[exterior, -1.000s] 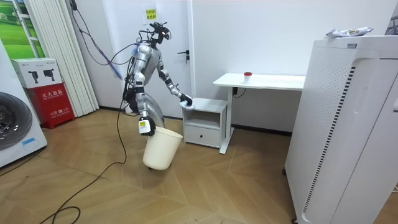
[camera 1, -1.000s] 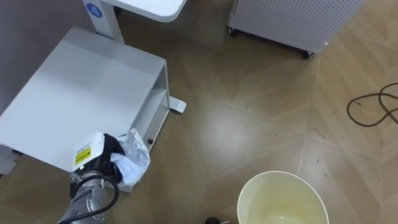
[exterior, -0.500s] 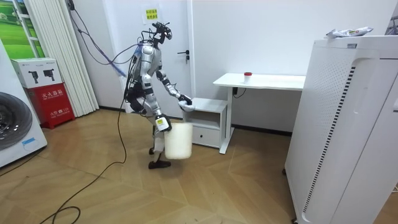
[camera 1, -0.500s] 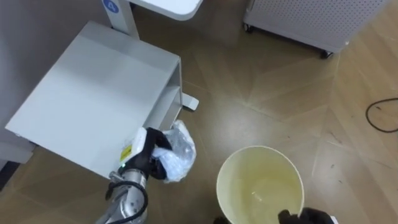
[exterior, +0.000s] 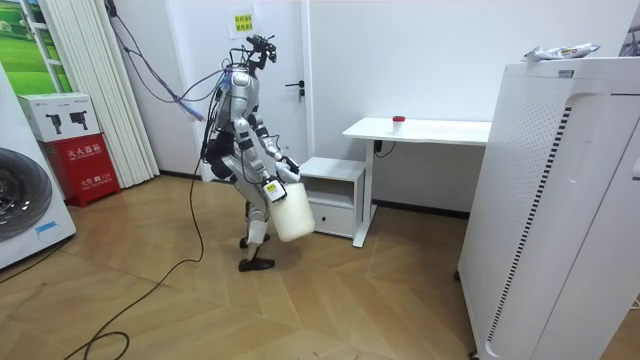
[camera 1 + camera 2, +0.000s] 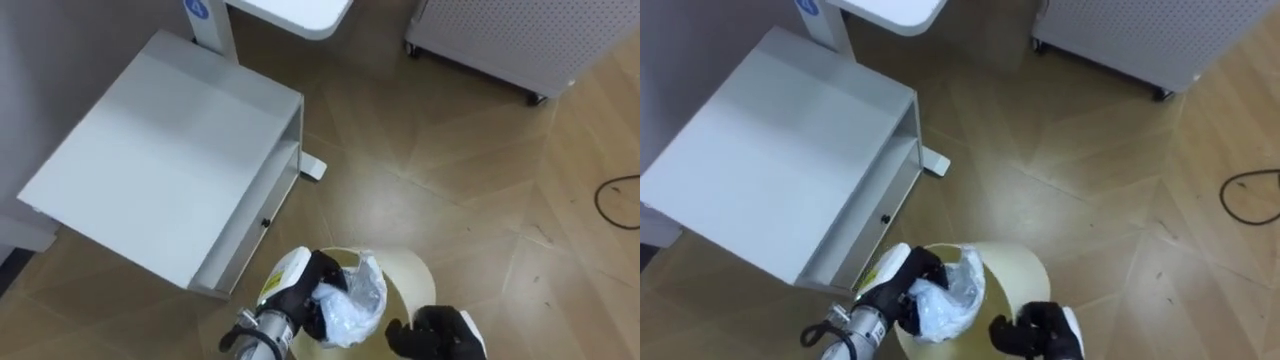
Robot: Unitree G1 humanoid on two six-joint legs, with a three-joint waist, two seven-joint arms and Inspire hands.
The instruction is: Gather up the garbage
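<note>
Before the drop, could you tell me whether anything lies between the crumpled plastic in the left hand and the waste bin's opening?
Nothing visible does. The left hand holds the crumpled plastic bag right over the open mouth of the waste bin, which the right hand grips at its rim. No lid shows.

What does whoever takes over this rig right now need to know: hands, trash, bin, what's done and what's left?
Left hand: shut on the crumpled plastic bag, holding it over the mouth of the bin.
Right hand: shut on the bin at its rim. The room view shows the bin lifted off the floor beside the white cabinet.
Done: bag picked up and brought over the bin.
Left: open the left hand so the bag drops in, then probably set the bin down.
</note>
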